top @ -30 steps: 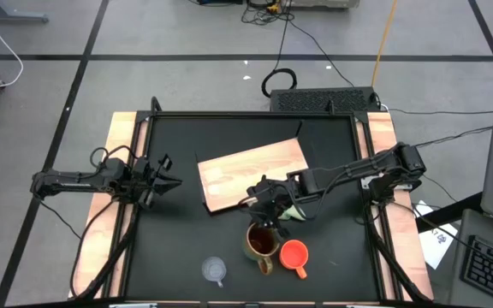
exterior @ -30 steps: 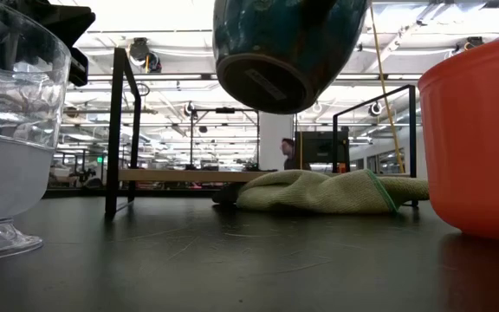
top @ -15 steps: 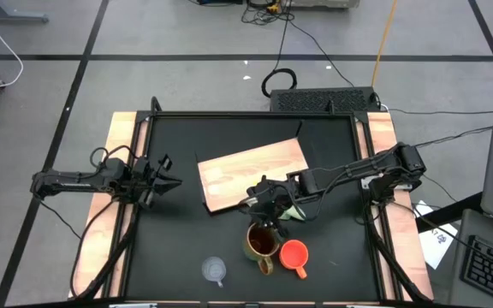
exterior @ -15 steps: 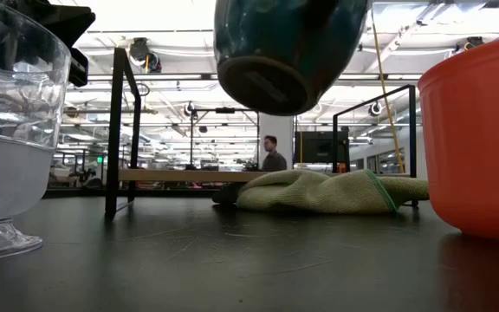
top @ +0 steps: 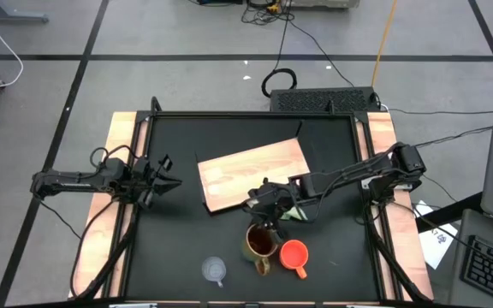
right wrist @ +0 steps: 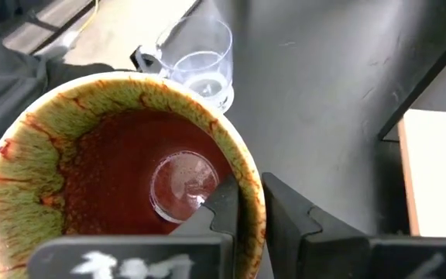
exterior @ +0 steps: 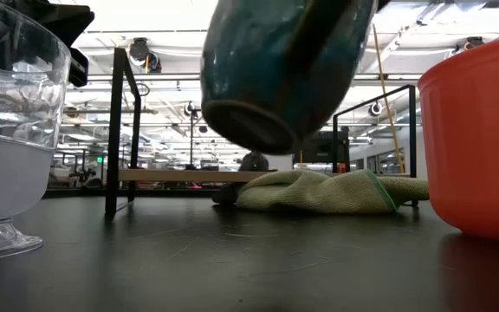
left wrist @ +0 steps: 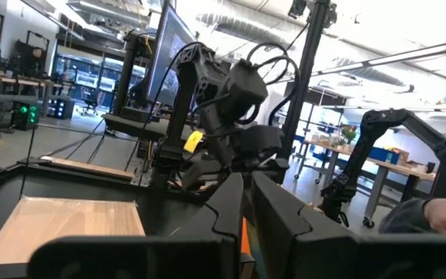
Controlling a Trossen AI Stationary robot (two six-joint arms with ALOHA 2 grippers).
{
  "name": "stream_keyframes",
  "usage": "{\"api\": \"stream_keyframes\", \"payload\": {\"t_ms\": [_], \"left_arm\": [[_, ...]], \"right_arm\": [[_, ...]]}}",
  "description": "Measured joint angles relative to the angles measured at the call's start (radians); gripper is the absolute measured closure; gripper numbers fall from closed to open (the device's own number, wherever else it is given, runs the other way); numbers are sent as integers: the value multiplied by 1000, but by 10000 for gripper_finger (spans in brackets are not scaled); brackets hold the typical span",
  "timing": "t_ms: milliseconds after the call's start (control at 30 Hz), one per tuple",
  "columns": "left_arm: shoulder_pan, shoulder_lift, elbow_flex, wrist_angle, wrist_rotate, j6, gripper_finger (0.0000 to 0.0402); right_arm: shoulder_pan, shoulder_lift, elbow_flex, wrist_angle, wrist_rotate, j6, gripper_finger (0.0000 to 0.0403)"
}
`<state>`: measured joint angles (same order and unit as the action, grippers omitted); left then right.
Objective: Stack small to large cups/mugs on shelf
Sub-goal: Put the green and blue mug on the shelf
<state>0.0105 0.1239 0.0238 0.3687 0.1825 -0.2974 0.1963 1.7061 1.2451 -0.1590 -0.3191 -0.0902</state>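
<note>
My right gripper is shut on the olive-brown mug, which hangs tilted above the table in the low view. The orange mug stands on its base just right of it. The clear glass cup stands near the table's near edge. The light-wood shelf board lies flat at mid-table. My left gripper waits shut at the table's left, touching nothing. My right gripper holds the olive-brown mug by its rim, on the side toward the board. One finger is inside the mug and the other is outside. The fingers slant down from above. The mug is lifted clear and tilted, its base showing.
A pale green cloth lies bunched between the board and the mugs, under my right arm. Black frame posts stand along the table's sides. A person shows in the room far behind the table.
The olive-brown mug has tipped further and come lower, toward the table's near edge, still held by my right gripper. The glass cup, the orange mug and the board have stayed put. A person has walked across the room behind.
</note>
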Motion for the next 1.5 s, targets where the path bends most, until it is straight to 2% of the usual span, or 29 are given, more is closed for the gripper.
{"api": "stream_keyframes", "payload": {"t_ms": [300,533,833,1100,1500], "left_arm": [[0,0,0,1,0,0,371],[0,0,0,2,0,1,371],[0,0,0,-19,0,3,371],[0,0,0,-38,0,6,371],[0,0,0,-38,0,6,371]], "right_arm": [[-3,0,-65,19,0,2,377],[11,23,-64,-50,-3,-28,377],[21,127,67,-192,-4,-38,377],[19,138,77,-202,0,-51,376],[23,144,71,-176,4,-19,294]]}}
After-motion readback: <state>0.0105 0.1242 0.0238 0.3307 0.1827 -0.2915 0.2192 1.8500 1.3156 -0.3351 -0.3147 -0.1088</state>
